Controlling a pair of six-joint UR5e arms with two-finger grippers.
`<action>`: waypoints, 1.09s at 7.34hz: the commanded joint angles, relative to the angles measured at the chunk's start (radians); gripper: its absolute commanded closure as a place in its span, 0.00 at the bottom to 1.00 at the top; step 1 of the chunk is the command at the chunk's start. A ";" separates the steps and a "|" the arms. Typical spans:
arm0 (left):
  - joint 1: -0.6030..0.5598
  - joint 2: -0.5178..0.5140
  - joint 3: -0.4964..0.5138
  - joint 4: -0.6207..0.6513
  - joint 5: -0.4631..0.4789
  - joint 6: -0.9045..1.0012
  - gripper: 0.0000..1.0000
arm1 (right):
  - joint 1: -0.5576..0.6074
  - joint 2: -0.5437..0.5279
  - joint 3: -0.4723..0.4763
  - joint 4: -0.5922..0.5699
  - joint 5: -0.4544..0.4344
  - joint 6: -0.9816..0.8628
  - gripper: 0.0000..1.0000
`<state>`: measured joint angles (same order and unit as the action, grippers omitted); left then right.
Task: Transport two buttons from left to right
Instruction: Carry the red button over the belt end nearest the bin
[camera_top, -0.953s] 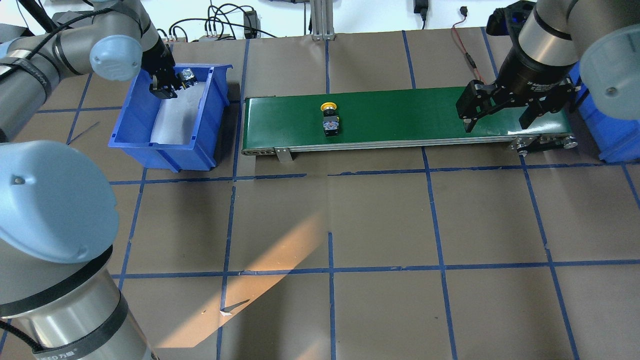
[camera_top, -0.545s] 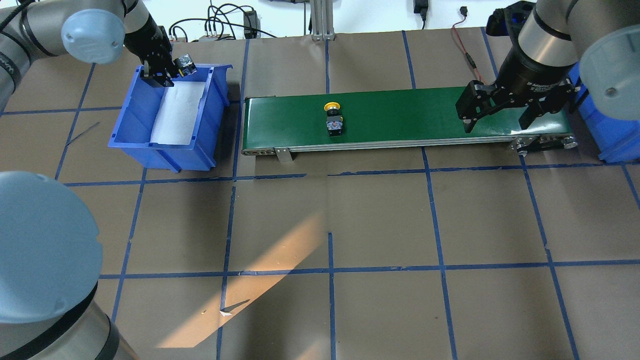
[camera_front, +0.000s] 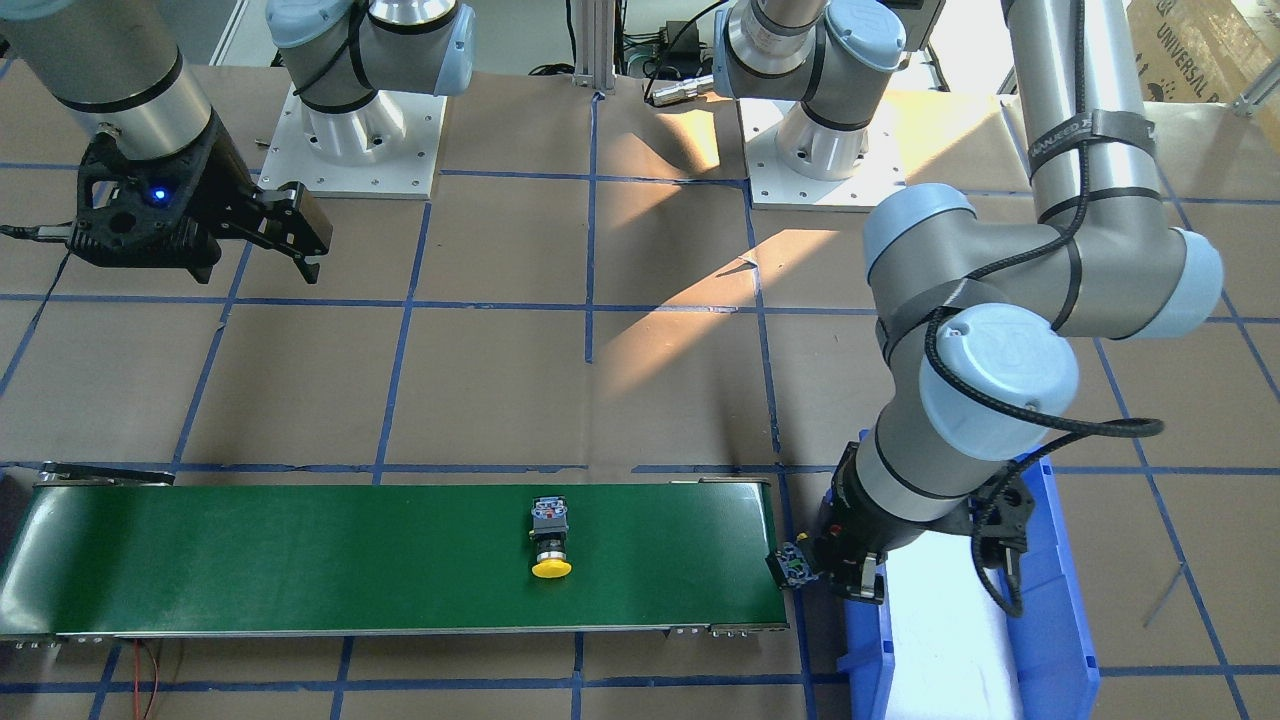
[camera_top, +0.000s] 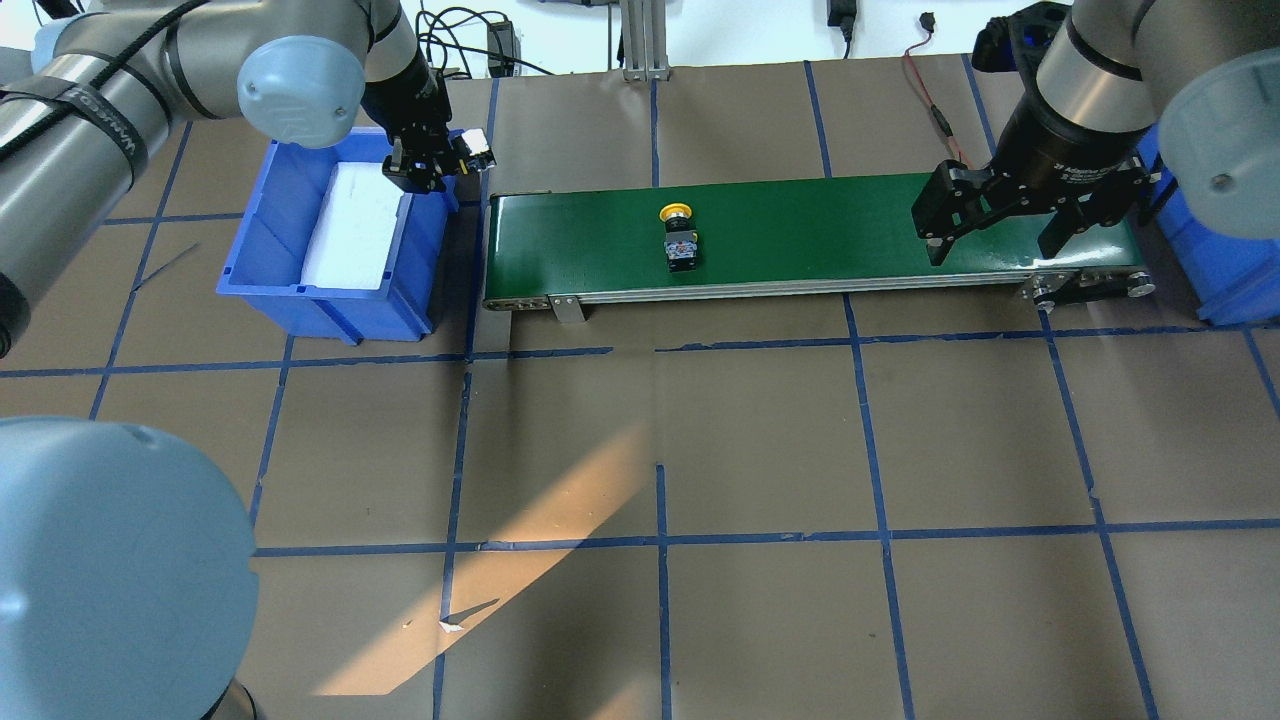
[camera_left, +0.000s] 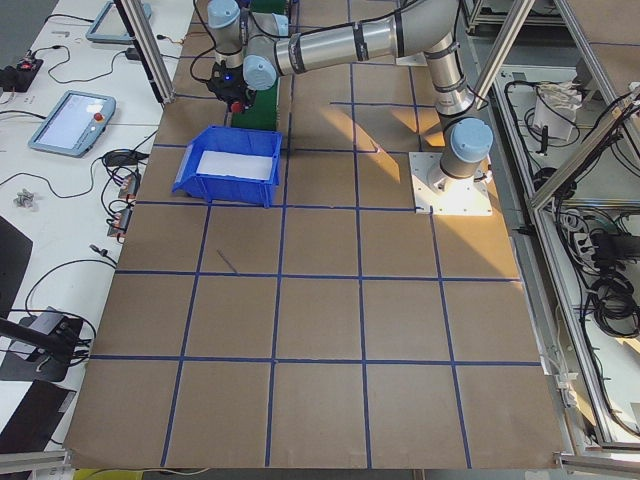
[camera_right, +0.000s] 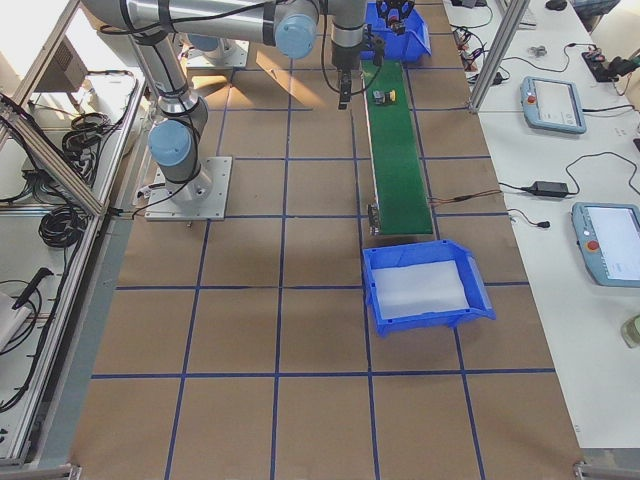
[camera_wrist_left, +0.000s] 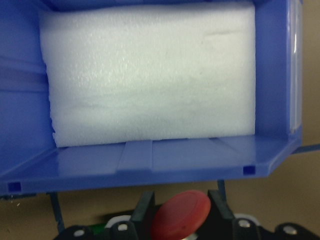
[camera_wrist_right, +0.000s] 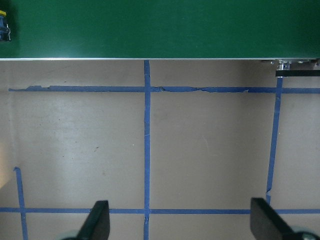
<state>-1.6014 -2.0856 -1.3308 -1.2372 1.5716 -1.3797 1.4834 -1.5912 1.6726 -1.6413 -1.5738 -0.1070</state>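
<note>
The yellow-capped button lies on its side on the green conveyor belt, left of its middle; it also shows in the front view. My left gripper is shut on the red-capped button, whose base sticks out toward the belt. It hangs over the right rim of the left blue bin, just short of the belt's left end. My right gripper is open and empty over the table in front of the belt; its fingers stand wide apart.
White foam lines the left bin. A second blue bin stands past the belt's right end, with foam inside. Cables lie behind the belt. Brown paper with blue tape lines covers the table.
My left gripper has lifted the red button out of the bin and carried it right to the bin's rim. The yellow button has drifted slightly right on the belt. The right arm has not moved.
</note>
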 joint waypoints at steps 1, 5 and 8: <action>-0.051 0.005 -0.031 0.015 -0.008 0.254 0.78 | 0.000 0.000 -0.001 -0.002 0.000 0.000 0.00; -0.086 -0.007 -0.056 0.016 -0.044 0.983 0.78 | 0.000 0.002 -0.001 -0.003 0.000 0.000 0.00; -0.087 -0.036 -0.051 0.015 -0.041 1.353 0.78 | 0.000 0.002 -0.001 -0.008 0.001 0.000 0.00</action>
<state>-1.6867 -2.1090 -1.3874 -1.2230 1.5304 -0.1638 1.4833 -1.5898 1.6721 -1.6484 -1.5736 -0.1074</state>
